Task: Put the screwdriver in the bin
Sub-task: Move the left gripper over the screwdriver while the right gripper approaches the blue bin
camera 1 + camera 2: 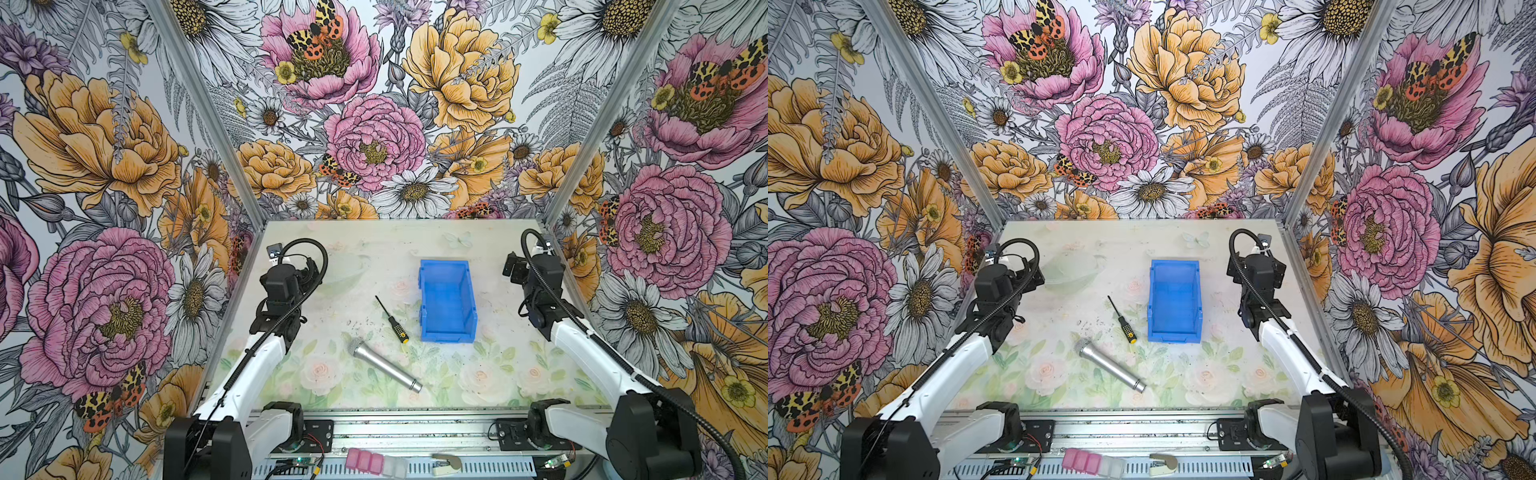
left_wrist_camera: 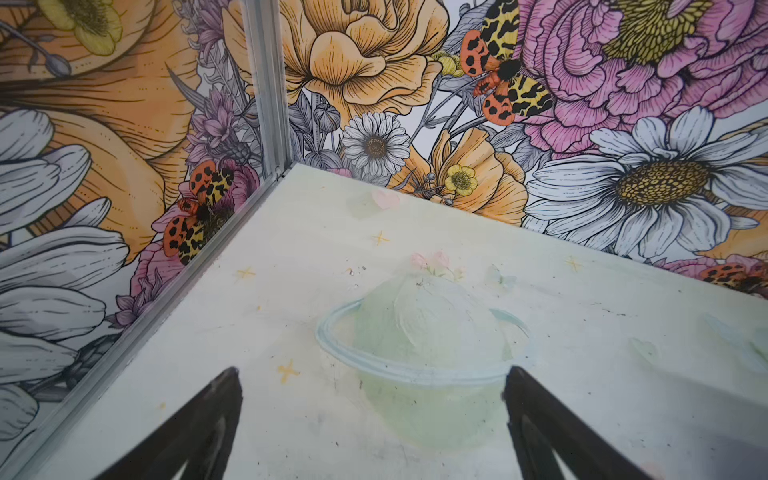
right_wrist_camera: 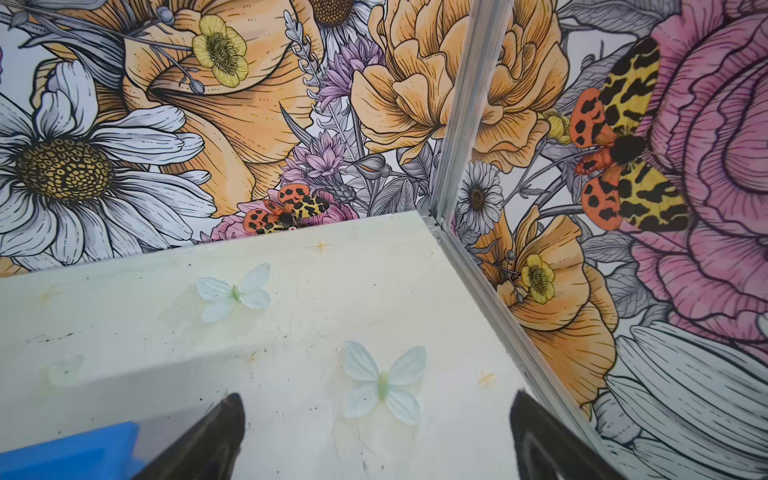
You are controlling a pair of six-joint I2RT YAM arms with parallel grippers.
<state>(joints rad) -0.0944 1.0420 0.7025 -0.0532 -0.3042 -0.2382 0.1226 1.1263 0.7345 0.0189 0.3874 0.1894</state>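
Note:
The small screwdriver (image 1: 391,320) (image 1: 1122,320) lies flat in mid-table, its thin black shaft pointing to the back left and its yellow end toward the front. Just to its right stands the blue bin (image 1: 446,301) (image 1: 1174,301), empty, its lowered lip at the front. One corner of the bin (image 3: 70,453) shows in the right wrist view. My left gripper (image 2: 372,374) hangs open near the back left, with only bare table between its fingers. Over by the back right, my right gripper (image 3: 376,399) is open too and holds nothing. Both are well away from the screwdriver.
A silver microphone (image 1: 386,365) (image 1: 1112,365) with a mesh head lies diagonally in front of the screwdriver. Flower-printed walls close the table in on three sides. A metal rail (image 1: 415,428) with the arm bases runs along the front edge.

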